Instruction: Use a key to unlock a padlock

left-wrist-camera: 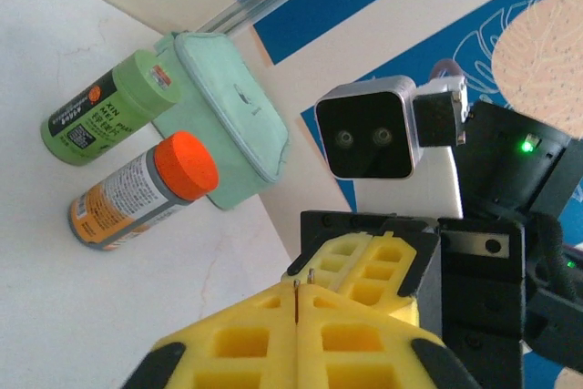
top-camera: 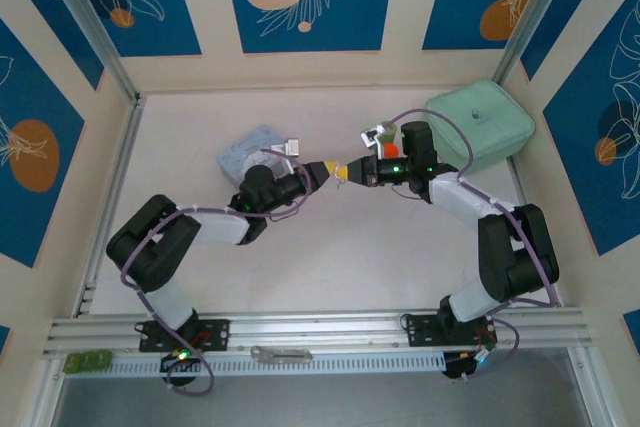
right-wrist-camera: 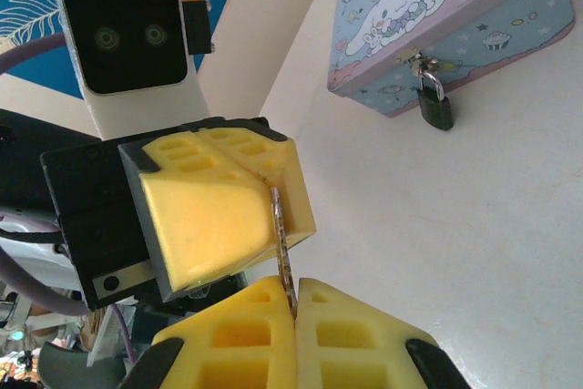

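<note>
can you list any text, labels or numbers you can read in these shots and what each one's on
No text reads cleanly.
Green cylindrical bottle: white lettering on a dark label, too blurred to read.
Orange-capped bottle: fine print on the label, too small.
Pale blue cartoon tin: what looks like curly script near the lid's top edge, unreadable.
Dark padlock and thin silvery key: no legible marks.

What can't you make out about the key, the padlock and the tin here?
Right wrist view: the key is edge-on, pinched between the left gripper and right gripper, so its teeth are hidden.
Right wrist view: on the padlock, the keyhole is too small to find.
Right wrist view: the tin has its lid cut off by the top edge.
Top external view: the key is too small.
</note>
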Robot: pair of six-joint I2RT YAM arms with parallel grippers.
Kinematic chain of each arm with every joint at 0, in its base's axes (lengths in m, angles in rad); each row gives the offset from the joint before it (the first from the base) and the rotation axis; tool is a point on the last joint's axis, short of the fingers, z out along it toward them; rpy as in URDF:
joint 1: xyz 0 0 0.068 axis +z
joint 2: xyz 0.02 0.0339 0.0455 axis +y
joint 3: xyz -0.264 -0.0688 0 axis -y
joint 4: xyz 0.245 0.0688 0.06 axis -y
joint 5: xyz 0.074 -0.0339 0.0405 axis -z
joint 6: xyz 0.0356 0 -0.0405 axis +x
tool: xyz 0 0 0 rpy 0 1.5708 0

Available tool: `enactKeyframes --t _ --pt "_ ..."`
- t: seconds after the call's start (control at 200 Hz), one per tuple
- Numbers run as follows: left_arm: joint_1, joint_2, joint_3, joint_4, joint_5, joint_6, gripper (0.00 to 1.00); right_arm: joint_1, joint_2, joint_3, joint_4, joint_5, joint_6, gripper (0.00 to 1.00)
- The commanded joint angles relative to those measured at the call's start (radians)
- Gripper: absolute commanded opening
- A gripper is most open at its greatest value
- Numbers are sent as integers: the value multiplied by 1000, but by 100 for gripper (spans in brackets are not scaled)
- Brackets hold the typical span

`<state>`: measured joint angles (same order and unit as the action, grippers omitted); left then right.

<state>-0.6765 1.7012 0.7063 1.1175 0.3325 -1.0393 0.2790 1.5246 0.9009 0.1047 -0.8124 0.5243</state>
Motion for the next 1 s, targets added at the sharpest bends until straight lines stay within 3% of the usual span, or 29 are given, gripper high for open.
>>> enactKeyframes --t 0.0,0.095,0.29,0.355,0.51,0.77,0.995 --pt "-9 0 27 28 21 12 0 -1 12 -4 -18 -10 -7 0" --pt "-9 -19 22 8 5 35 0 -3 6 3 -29 8 -11 4" --pt "-9 -106 20 -165 -61 129 0 -28 -73 5 -81 142 -14 59" --pt "-9 -134 22 -231 -87 162 0 -31 -124 -4 -98 211 -25 68" --pt "-9 -156 20 -240 -106 176 0 -17 -191 -29 -54 244 -5 69" --pt "-9 -65 19 19 -34 31 0 4 -139 -85 229 126 126 50" --pt "-9 -65 -4 58 -62 13 0 8 -91 -102 310 101 161 43"
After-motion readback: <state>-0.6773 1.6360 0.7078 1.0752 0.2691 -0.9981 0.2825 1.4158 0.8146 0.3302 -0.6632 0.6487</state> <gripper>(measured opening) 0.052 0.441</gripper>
